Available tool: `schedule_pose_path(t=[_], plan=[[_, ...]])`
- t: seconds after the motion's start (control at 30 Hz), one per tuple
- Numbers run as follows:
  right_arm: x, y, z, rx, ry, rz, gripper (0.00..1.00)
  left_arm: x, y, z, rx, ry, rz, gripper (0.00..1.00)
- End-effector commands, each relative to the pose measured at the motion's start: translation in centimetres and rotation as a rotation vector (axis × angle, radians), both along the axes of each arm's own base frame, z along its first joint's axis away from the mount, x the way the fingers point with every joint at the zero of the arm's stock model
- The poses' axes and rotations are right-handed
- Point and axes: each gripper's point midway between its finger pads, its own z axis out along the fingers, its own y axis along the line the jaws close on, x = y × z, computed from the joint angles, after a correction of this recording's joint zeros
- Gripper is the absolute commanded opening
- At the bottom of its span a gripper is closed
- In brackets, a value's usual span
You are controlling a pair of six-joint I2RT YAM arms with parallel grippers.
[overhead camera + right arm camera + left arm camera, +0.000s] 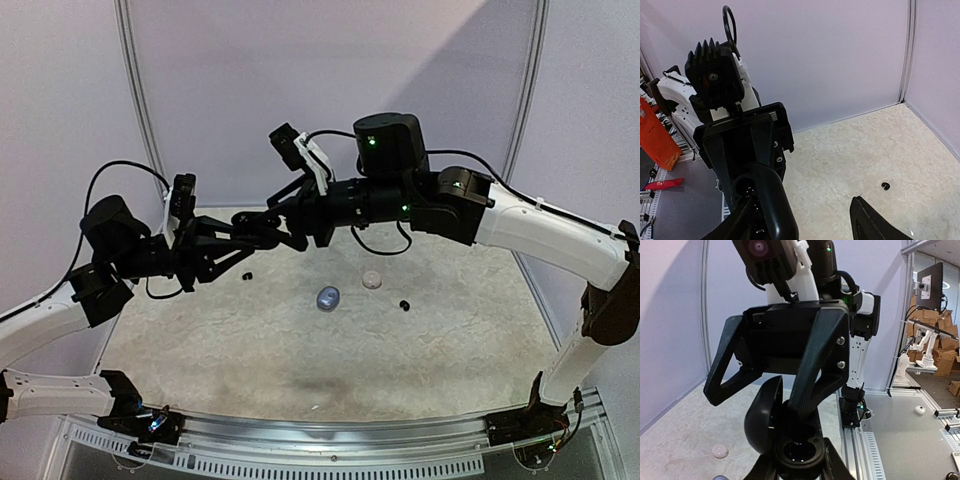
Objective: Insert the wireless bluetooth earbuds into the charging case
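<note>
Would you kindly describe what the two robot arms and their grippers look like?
The left arm and right arm have white shells, black joints and thin black cables looping loose. Small green lights glow on the right arm's black joint housings. The left gripper and right gripper are black, with flat, triangular open-frame fingers.

Glossy, smooth black plastic charging case (pixel 763 421); matt, mottled stone-look table surface (pixel 250 350).

- My top view looks down from behind the arm bases (pixel 140 420) onto the whole surface (pixel 300 340).
- My left wrist view faces the right claw (pixel 755 405) at close range.
- My right wrist view faces back; both share the charging case (pixel 795 450).
</note>
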Motion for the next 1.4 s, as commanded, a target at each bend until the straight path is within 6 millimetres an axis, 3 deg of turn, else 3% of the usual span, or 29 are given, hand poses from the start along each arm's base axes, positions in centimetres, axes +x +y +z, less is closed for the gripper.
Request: schedule_pose_path(t=[0.0,0.13,0.2,0.27,0.4,0.47,0.57,0.77,0.83,0.87,1.0,1.2,1.37], plan=[[0.2,-0.2,1.3,0.033,0.011,-0.011,0.68,-0.1,0.0,0.1,-0.025,0.025,0.008,0.0],[0.5,-0.3,2.7,0.081,0.017,-0.025,0.76,0.3,0.1,-0.2,-0.022,0.046,0.031,0.0],[1.3,-1.1,4.4,0.132,0.03,-0.059,0.79,0.5,0.1,-0.3,-0.022,0.052,0.044,0.0],[2.8,-2.6,6.1,0.185,0.069,-0.139,0.81,0.8,0.2,-0.4,-0.022,0.055,0.064,0.0],[4.8,-7.3,9.9,0.312,0.092,-0.316,0.81,1.5,0.4,-0.7,-0.021,0.069,0.103,0.0],[6.2,-9.9,9.8,0.312,0.109,-0.441,0.81,1.6,0.5,-0.8,-0.021,0.07,0.112,0.0],[9.6,-14.9,5.9,0.199,0.151,-0.709,0.75,1.7,0.6,-0.9,-0.023,0.069,0.12,0.0],[14.4,-25.2,-9.6,-0.144,0.43,-1.084,0.53,1.8,0.7,-0.9,-0.025,0.064,0.123,0.0],[15.1,-27.5,-14.5,-0.228,0.545,-1.115,0.46,1.8,0.7,-0.9,-0.023,0.06,0.122,0.0],[15.5,-28.1,-16.9,-0.267,0.6,-1.119,0.43,1.6,0.7,-0.9,-0.023,0.053,0.116,0.0],[16.6,-29.7,-22.2,-0.433,0.649,-1.129,0.41,0.9,0.4,-1.3,-0.002,0.002,0.07,0.0],[17.4,-29.8,-27.6,-0.68,0.661,-1.068,0.41,0.2,0.0,-2.2,-0.005,-0.064,0.0,0.0],[17.0,-29.6,-30.1,-0.738,0.681,-1.022,0.41,-0.8,-0.6,-4.3,0.015,-0.129,-0.062,0.0]])
